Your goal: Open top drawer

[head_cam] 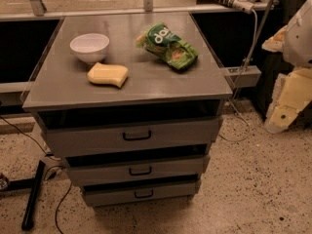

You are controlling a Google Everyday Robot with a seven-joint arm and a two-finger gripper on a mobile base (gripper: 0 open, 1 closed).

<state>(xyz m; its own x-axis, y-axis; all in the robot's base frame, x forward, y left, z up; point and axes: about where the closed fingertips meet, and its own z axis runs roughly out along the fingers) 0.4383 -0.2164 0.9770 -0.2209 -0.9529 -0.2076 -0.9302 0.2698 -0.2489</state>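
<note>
The top drawer (87, 139) is the widest grey front of three, just under the cabinet's top, with a small black bar handle (137, 136) at its centre. A dark gap shows above its front. Two narrower grey drawers sit below it, the middle one (97, 173) and the bottom one (107, 196). My gripper (285, 108) hangs at the right edge of the view, on a white and yellowish arm. It is well to the right of the cabinet, higher than the top drawer, and touches nothing.
On the cabinet top (58, 87) lie a white bowl (89, 47), a yellow sponge (107, 74) and a green chip bag (168, 46). Cables (243, 67) run down the right side. A black bar (33, 195) lies on the speckled floor at left.
</note>
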